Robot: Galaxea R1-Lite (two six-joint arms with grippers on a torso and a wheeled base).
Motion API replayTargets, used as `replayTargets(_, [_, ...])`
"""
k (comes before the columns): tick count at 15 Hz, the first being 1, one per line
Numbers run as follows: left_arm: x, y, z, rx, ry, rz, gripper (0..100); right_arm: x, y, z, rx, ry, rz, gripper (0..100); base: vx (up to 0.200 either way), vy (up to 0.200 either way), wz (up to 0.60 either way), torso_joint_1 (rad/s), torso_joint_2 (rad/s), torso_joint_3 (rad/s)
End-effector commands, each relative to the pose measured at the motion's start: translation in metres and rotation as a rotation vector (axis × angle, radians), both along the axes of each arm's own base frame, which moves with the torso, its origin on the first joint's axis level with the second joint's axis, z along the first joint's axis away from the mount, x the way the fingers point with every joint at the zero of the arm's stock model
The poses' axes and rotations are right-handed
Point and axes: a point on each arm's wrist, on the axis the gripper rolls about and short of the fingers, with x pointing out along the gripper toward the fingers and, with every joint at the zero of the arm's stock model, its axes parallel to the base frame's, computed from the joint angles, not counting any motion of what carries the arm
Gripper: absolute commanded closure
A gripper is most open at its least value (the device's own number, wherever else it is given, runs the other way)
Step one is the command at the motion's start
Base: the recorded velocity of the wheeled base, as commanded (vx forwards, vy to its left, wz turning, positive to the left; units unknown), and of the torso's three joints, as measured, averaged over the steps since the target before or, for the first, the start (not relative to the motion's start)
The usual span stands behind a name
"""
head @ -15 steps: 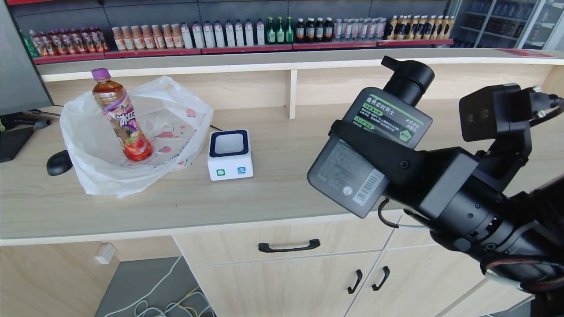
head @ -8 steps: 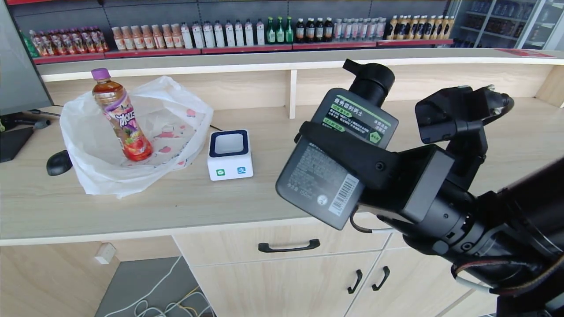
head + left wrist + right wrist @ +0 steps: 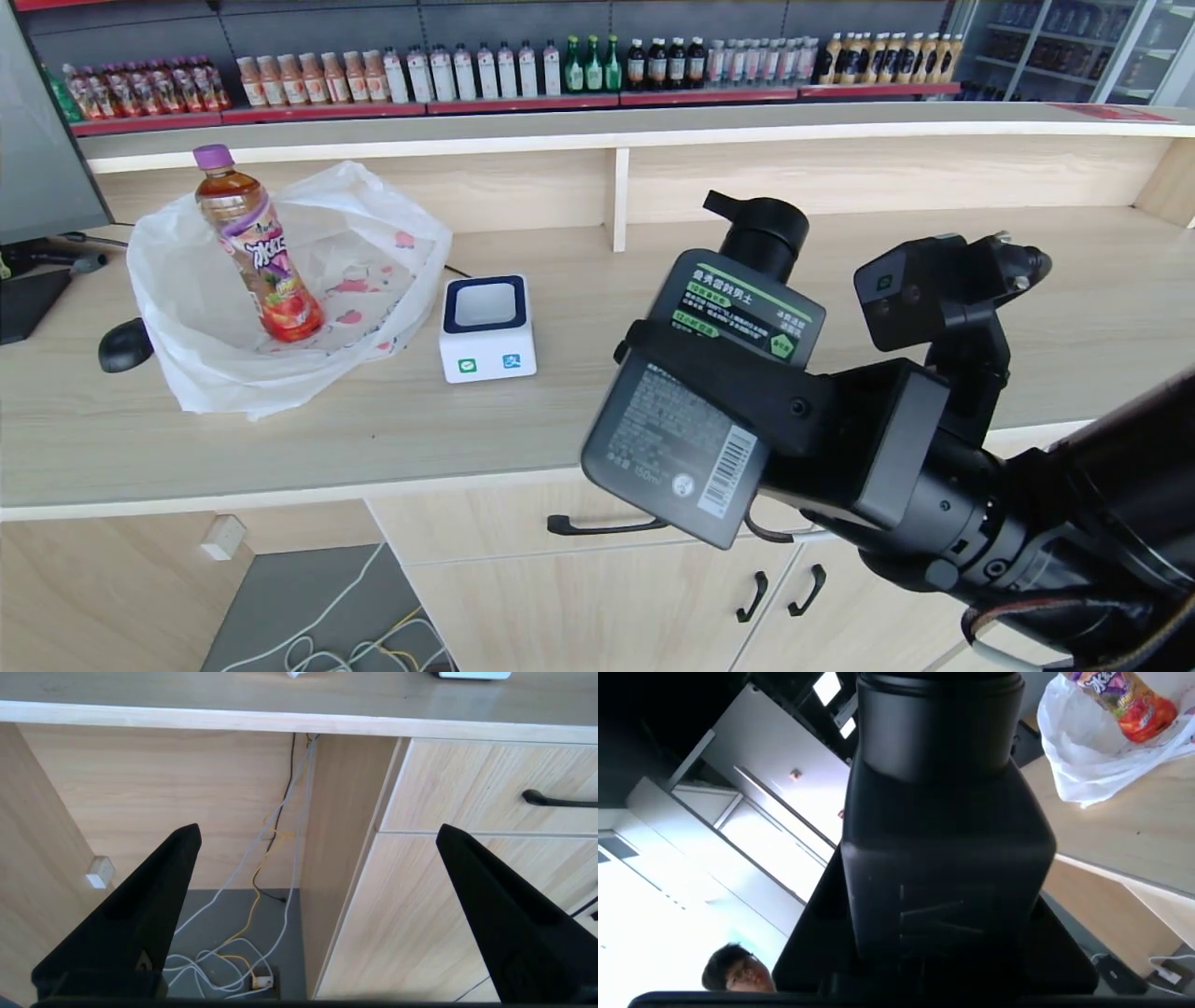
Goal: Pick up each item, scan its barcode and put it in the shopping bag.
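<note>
- The dark pump-top bottle is held off the counter, seen across the counter's front edge on the right-hand half, with its pump cap pointing toward the back edge and its barcoded face turned up to the head camera.
- The right gripper is clamped around the bottle's middle, one black finger crossing the label (the right wrist view looks straight along the bottle's dark body).
- The shopping bag, white plastic with red print, sits open on the counter's left half, slumped low.
- Inside the bag a tea bottle with a purple cap leans toward the counter's left edge, its base in the bag's middle and its neck above the rim.
- The scanner, a white cube with a dark-framed top, stands just beside the bag toward the counter's middle, between the bag and the held bottle.
- A dark mouse lies against the bag's other side, near the counter's left edge, below a monitor.
- The left gripper is held just above counter height with its fingers spread wide and nothing between them, facing the cabinet front, a drawer handle and loose cables on the floor.
- Shelves of bottled drinks run behind the counter's back edge.
</note>
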Motion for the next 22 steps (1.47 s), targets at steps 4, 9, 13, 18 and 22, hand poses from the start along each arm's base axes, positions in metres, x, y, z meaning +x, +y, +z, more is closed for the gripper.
replayTargets(4, [0.0,0.0,0.0,-0.001,0.0,0.0,0,-0.0034,-0.0025,0.002,0.005,-0.004,0.004,100,0.0,0.0,0.0,0.0,0.0,0.0])
replayTargets(9, [0.0,0.0,0.0,-0.001,0.0,0.0,0,-0.0035,-0.002,0.0001,0.0,0.002,0.006,100,0.0,0.0,0.0,0.0,0.0,0.0])
replayTargets(13, [0.0,0.0,0.0,-0.001,0.0,0.0,0,-0.0036,-0.0027,0.0009,0.002,-0.001,0.004,100,0.0,0.0,0.0,0.0,0.0,0.0])
replayTargets(18, [0.0,0.0,0.0,-0.001,0.0,-0.002,0,-0.0037,-0.0029,-0.001,-0.005,-0.001,0.002,100,0.0,0.0,0.0,0.0,0.0,0.0])
replayTargets(22, [0.0,0.0,0.0,-0.001,0.0,0.0,0,-0.0081,-0.0081,-0.0014,-0.01,0.0,0.001,100,0.0,0.0,0.0,0.0,0.0,0.0])
